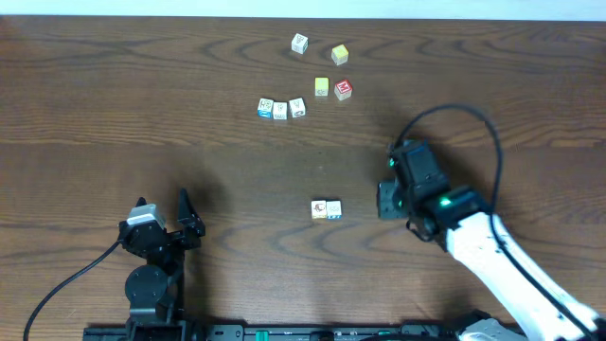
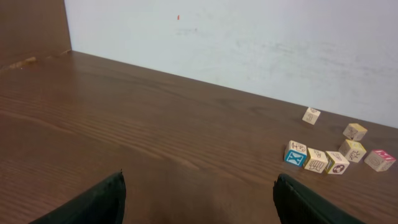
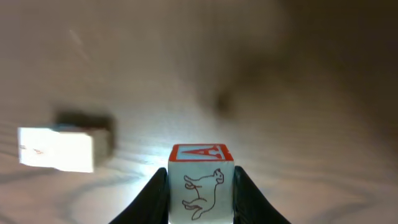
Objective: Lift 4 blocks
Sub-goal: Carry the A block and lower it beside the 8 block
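My right gripper (image 3: 201, 186) is shut on a cream block (image 3: 201, 183) with a red letter A on its top face and a red animal outline on the side. From overhead the gripper (image 1: 383, 201) hides that block. Two more blocks (image 1: 326, 209) lie side by side just left of it, and show as a bright blur (image 3: 56, 149) in the right wrist view. A row of three cream blocks (image 1: 280, 109) (image 2: 316, 160) lies further back, with a single one (image 1: 299, 43) (image 2: 311, 116) behind it. My left gripper (image 1: 163, 206) (image 2: 199, 199) rests open and holds nothing at the near left.
Two yellow-faced cubes (image 1: 340, 54) (image 1: 322, 87) and a red-topped cube (image 1: 343, 90) (image 2: 380, 160) sit right of the three-block row. The right arm's black cable (image 1: 473, 118) loops over the table behind the gripper. A pale wall (image 2: 249, 43) edges the far side.
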